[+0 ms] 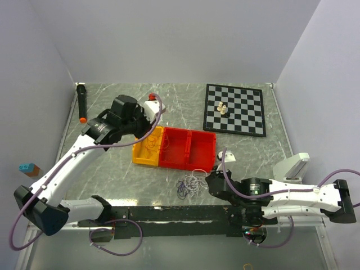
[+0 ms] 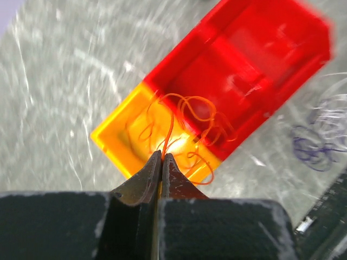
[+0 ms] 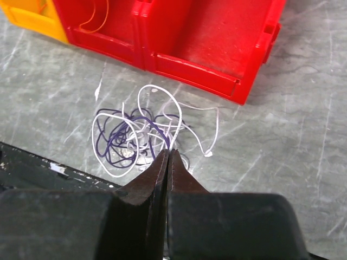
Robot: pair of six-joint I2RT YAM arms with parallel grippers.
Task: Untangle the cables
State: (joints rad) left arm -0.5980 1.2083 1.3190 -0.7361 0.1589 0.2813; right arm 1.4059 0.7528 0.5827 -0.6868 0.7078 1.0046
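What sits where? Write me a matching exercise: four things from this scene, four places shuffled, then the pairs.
1 orange cable
2 white and purple cables
3 chess pieces
4 black stick with orange tip

A on the chessboard
B on the table before the red bins
C far-left table edge
D over the yellow bin, pinched by the left fingers

Pairs: 1-D, 2-B, 3-A, 4-C
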